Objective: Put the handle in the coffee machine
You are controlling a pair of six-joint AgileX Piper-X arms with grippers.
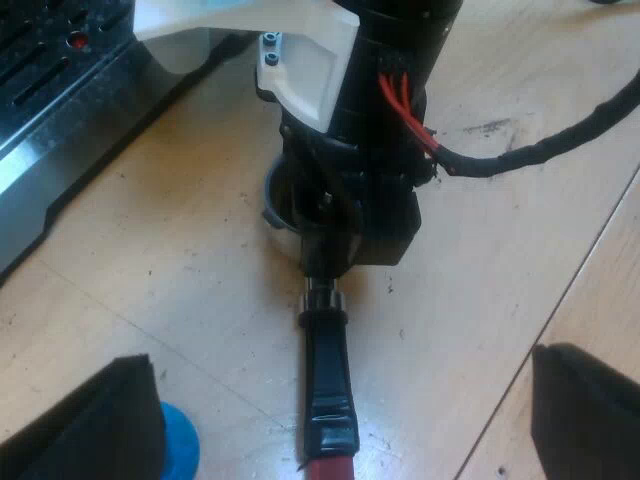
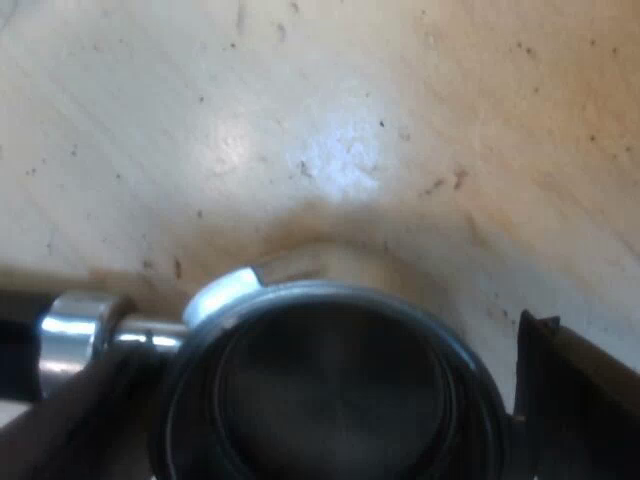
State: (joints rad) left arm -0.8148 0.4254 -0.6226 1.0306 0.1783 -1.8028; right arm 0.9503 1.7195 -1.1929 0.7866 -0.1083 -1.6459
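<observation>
The task is barely begun: the metal holder (image 1: 325, 345), with its dark handle ending in red, lies flat on the pale wooden table (image 1: 150, 260), clear of the black-and-steel espresso machine (image 1: 60, 100). Lifting it, carrying it over and locking it in are all left to do. My left gripper (image 1: 338, 365) hangs above the handle with its black fingers spread wide, holding nothing; a round blue tamper (image 1: 182, 440) sits just beside one finger. My right gripper (image 1: 355, 215) is down over the holder's round steel basket (image 2: 330, 390); whether it has a hold I cannot tell. The basket's inside looks dark, and I cannot tell if it holds coffee.
</observation>
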